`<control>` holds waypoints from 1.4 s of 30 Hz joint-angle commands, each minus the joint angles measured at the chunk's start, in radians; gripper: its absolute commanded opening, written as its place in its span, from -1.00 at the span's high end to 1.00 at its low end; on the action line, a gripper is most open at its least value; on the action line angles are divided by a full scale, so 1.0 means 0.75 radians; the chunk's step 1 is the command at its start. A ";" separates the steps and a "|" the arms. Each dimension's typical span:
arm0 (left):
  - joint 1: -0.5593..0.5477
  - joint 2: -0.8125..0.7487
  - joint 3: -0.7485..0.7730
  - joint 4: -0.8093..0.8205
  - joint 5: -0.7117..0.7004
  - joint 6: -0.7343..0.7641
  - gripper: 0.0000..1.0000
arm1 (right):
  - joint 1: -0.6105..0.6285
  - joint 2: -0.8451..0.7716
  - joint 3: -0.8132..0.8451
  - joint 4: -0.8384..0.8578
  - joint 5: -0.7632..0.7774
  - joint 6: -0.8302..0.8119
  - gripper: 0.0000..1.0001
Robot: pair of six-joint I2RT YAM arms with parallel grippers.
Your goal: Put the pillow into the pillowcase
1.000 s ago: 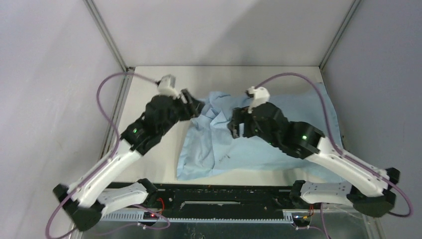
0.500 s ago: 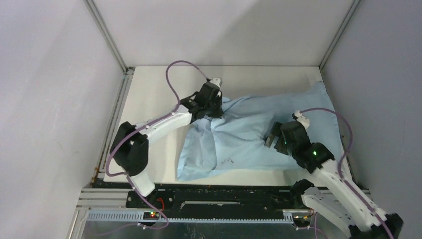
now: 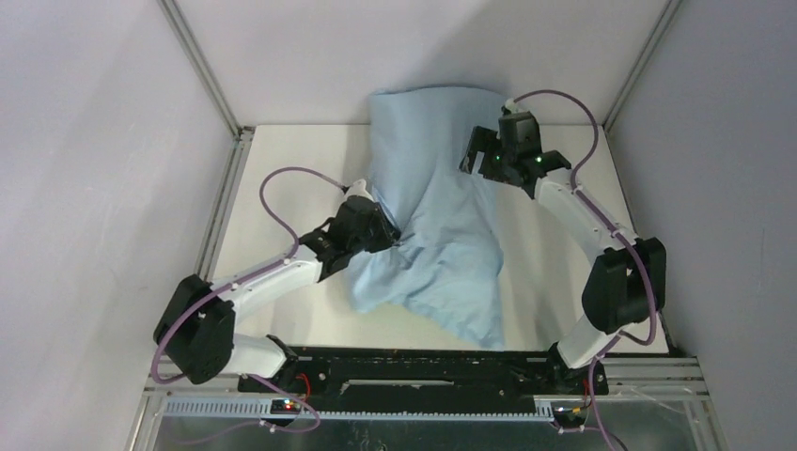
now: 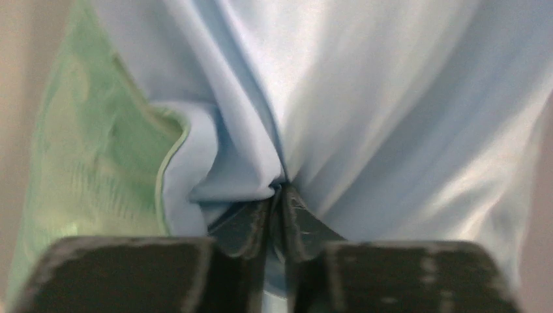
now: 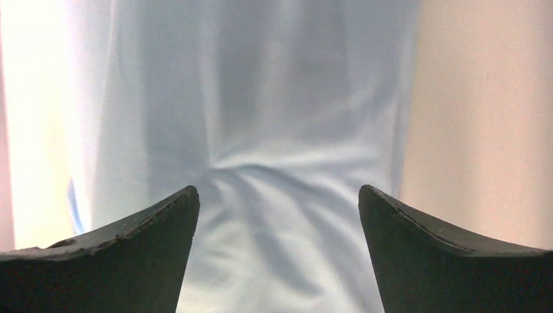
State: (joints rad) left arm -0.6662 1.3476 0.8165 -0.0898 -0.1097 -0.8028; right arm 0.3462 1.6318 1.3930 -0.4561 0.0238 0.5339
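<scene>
The light blue pillowcase (image 3: 442, 207) stands bunched from the back wall down toward the table's front. My left gripper (image 3: 383, 231) is shut on a fold at its left edge. In the left wrist view the closed tips (image 4: 282, 190) pinch blue pillowcase (image 4: 365, 98) cloth, and its greenish inner side (image 4: 85, 150) shows at the left. My right gripper (image 3: 481, 162) is open at the far side, beside the cloth's upper right. In the right wrist view it (image 5: 278, 195) spans smooth pillowcase (image 5: 261, 98) with nothing between the jaws. The pillow is hidden.
The white table top (image 3: 282, 178) is enclosed by grey walls with metal corner posts (image 3: 202, 66). Purple cables (image 3: 282, 183) loop over both arms. The black base rail (image 3: 423, 371) runs along the near edge.
The pillowcase has gone from lying spread on the table to rising against the back wall. The left gripper shut on its edge and pulled nearer. The right arm swung to the far back, jaws wider.
</scene>
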 commanded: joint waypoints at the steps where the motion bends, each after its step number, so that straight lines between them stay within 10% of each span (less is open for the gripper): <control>1: -0.038 -0.050 0.038 -0.087 0.014 -0.074 0.44 | -0.057 -0.011 0.172 -0.082 -0.101 -0.106 -0.87; 13: 0.040 -0.574 -0.022 -0.537 -0.133 0.053 -0.12 | -0.112 -0.715 -0.432 -0.100 -0.170 0.031 -0.89; 21: 0.070 -0.475 -0.113 -0.299 0.061 0.166 -0.27 | -0.128 -0.832 -0.651 -0.030 -0.264 0.091 -0.89; 25: 0.091 -0.409 -0.116 -0.205 0.071 0.174 -0.01 | -0.142 -0.852 -0.733 0.011 -0.277 0.109 -0.89; 29: 0.140 -0.427 -0.040 -0.424 -0.191 0.144 0.99 | -0.193 -0.834 -0.811 0.055 -0.322 0.133 -0.89; 34: 0.508 -0.562 -0.222 -0.492 -0.163 0.030 1.00 | -0.214 -0.788 -0.868 0.077 -0.303 0.121 -0.88; 42: 0.542 -0.487 -0.266 -0.462 -0.132 0.012 1.00 | -0.079 -0.716 -0.947 0.146 -0.258 0.148 -0.77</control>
State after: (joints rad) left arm -0.2661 0.9695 0.6331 -0.4320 -0.1867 -0.7788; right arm 0.2447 1.0874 0.7094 -0.4099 -0.1860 0.6224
